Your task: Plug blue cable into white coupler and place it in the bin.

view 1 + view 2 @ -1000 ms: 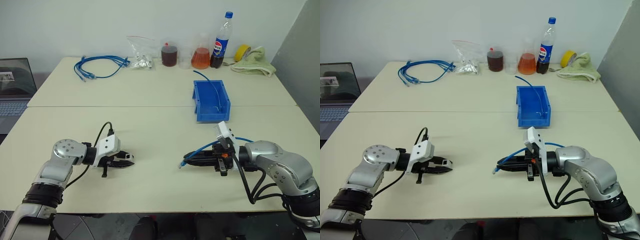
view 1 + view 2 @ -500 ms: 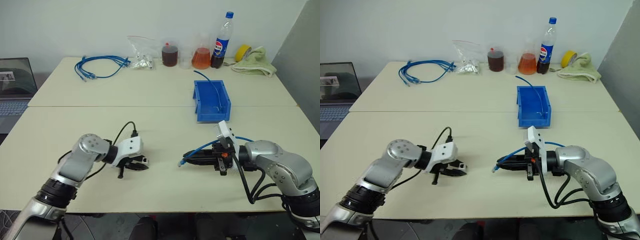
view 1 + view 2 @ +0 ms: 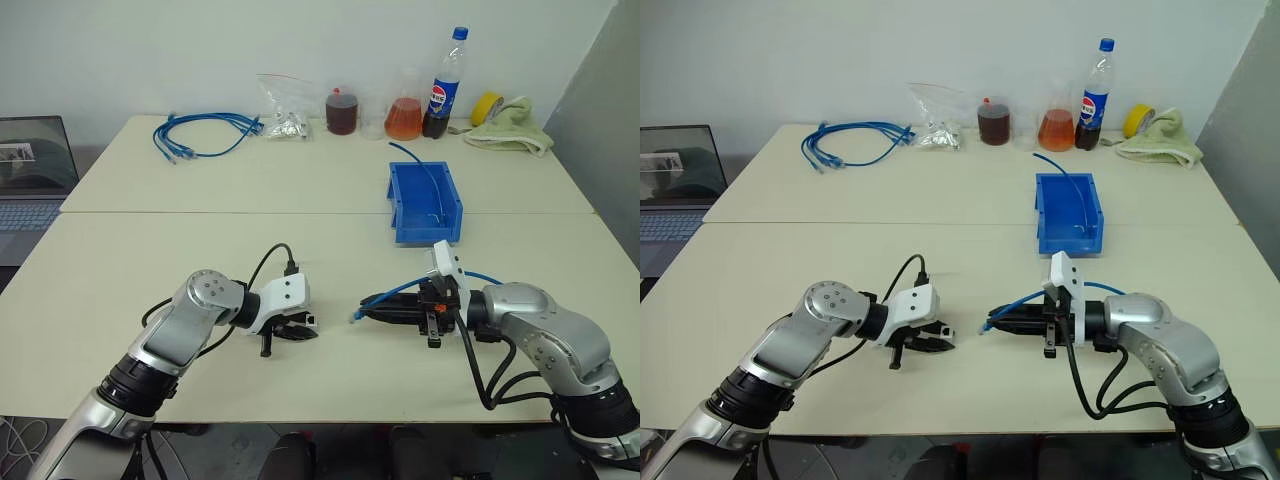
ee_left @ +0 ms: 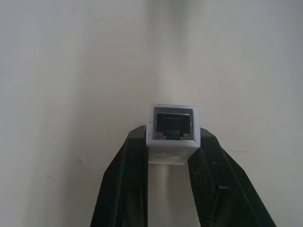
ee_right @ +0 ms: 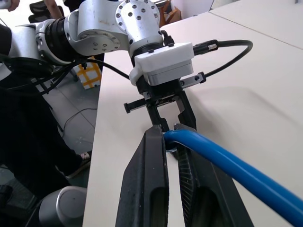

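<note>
1. While the head views give only a white speck at the left gripper (image 3: 303,331), its wrist camera shows the boxy coupler (image 4: 172,132) pinched between both fingers, dark socket facing outward.
2. Clamped in the right gripper (image 3: 372,314), the thin, glossy cable (image 5: 227,163) ends in a clear plug near the coupler, not touching.
3. Beyond them, the blue, straight-walled bin (image 3: 397,203) stands on the smooth cream table (image 3: 300,190) by a white wall.
</note>
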Controlling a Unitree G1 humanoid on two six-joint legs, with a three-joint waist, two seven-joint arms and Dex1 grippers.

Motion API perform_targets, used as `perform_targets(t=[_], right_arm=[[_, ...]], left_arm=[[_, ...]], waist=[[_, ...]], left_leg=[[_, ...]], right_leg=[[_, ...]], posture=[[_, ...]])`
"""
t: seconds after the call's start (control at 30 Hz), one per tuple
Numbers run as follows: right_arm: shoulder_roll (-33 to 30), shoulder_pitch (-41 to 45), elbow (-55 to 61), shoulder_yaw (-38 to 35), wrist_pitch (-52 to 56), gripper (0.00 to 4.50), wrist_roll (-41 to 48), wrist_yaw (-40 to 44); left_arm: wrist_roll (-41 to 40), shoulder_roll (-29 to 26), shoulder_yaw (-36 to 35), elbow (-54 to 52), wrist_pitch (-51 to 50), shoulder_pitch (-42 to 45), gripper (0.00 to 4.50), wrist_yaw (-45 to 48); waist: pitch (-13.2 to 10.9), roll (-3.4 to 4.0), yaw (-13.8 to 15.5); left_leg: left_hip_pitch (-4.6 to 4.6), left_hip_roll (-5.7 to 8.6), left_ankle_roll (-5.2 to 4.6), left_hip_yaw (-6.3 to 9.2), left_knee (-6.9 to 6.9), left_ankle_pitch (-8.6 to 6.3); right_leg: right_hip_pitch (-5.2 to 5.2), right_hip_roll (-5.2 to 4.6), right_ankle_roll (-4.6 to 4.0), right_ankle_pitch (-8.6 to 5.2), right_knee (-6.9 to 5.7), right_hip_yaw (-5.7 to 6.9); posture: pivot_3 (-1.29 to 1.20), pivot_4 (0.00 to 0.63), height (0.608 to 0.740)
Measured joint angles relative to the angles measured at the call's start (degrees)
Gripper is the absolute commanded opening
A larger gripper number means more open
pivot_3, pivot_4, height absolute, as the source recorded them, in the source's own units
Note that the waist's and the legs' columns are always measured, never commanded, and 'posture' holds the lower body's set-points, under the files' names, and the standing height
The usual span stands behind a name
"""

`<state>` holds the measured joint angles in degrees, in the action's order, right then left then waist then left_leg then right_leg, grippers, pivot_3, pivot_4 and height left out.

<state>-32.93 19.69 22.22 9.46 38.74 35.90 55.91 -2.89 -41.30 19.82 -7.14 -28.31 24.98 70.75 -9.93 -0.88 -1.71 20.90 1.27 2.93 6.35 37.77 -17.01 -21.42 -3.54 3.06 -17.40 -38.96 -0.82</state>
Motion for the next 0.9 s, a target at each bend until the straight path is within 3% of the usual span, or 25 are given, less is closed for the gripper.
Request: perform_targets(t=[0.43, 0.9], right_arm=[[7.46, 7.00, -9.43, 10.64, -6.14, 0.02, -12.71, -1.49], [9.81, 8.93, -12.11, 14.82, -10.05, 0.02, -20.77, -2.35]], left_arm=[[-0.17, -0.01, 0.52, -0.33, -0.21, -0.26, 0.82, 0.01], [-0.26, -0.12, 0.70, -0.81, -1.70, 0.02, 0.82, 0.04]], waist=[[0.01, 0.01, -0.07], [0.01, 0.02, -0.10]], left_leg=[[-0.02, 0.01, 0.00, 0.02, 0.04, 0.00], [-0.01, 0.01, 0.00, 0.03, 0.03, -0.01]], right_leg=[[-0.01, 0.01, 0.00, 0.00, -0.02, -0.01], [-0.02, 0.02, 0.00, 0.00, -0.02, -0.01]], posture=[[0.00, 0.150, 0.740], [0.00, 0.150, 0.740]])
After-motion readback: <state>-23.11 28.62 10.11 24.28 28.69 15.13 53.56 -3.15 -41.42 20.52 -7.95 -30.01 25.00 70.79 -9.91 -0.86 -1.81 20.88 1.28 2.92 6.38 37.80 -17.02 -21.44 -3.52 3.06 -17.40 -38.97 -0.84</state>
